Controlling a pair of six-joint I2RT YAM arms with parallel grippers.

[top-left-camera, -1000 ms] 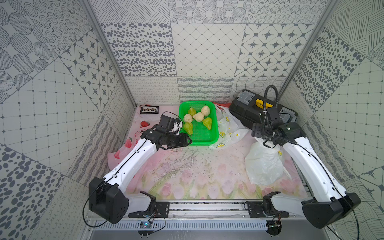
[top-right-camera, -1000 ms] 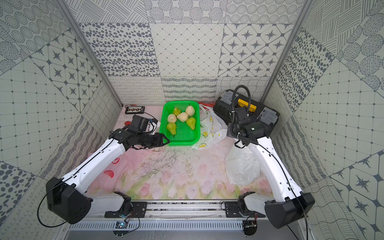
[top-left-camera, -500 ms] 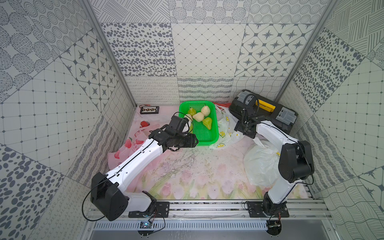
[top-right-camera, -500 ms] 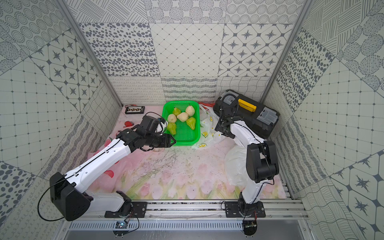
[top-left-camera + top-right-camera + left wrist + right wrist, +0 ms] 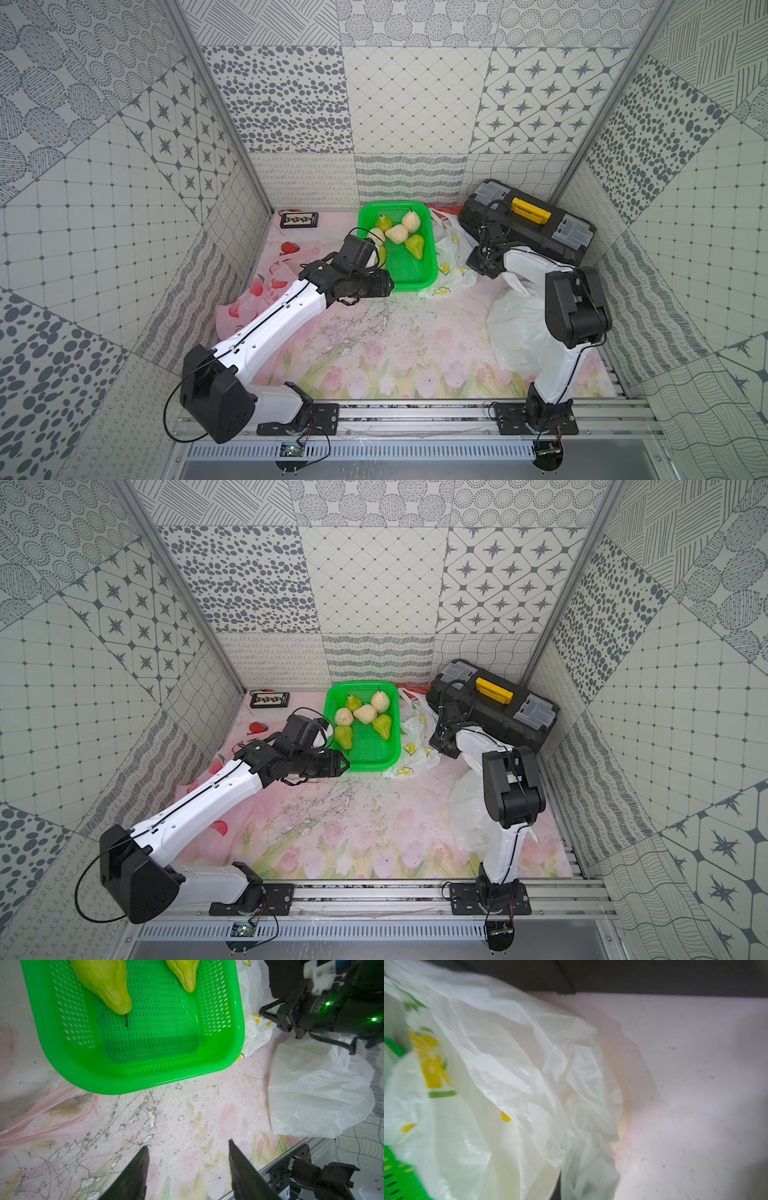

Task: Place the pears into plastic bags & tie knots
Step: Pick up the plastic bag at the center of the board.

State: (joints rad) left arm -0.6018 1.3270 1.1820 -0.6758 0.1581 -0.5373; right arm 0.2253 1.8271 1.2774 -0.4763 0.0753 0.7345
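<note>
Six pears lie loose in the green basket at the back of the flowered tablecloth. The left gripper hangs over bare cloth just in front of the basket's near rim. Its fingers are spread apart with nothing between them, most likely ready to reach in for a fruit. The nearest pear lies past that rim with its stem pointing toward the fingertips, well clear of them and untouched. The lemon-print bag is crumpled between the basket and the black toolbox. The right gripper is down at the toolbox side of this bag, probably to take hold of an edge so the mouth can be pulled open. Its fingers are clenched, but the right wrist view shows only rumpled plastic close in front and a dark sliver of a fingertip, so it cannot be told whether any film is pinched. A plain white bag slumps beside the right arm, and a pink strawberry bag lies flat under the left arm; both are well apart from the open fingers.
</note>
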